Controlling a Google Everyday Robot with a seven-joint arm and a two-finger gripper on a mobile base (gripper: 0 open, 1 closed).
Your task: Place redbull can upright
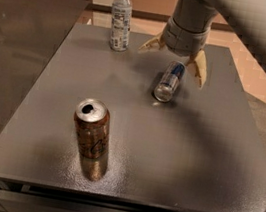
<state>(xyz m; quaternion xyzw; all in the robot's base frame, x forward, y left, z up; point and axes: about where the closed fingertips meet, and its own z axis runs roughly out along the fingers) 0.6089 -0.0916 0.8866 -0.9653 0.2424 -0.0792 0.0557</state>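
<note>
The redbull can (168,81) is slim, silver and blue, and lies on its side on the grey table (181,151), its shiny end toward me. My gripper (174,57) hangs just above the can's far end at the back of the table. Its two tan fingers are spread wide, one (151,42) to the left, the other (198,71) to the right of the can. It is open and holds nothing.
A brown soda can (92,129) stands upright at the front left. A clear plastic bottle with a white cap (121,17) stands at the back left. A darker counter (14,58) adjoins the table on the left.
</note>
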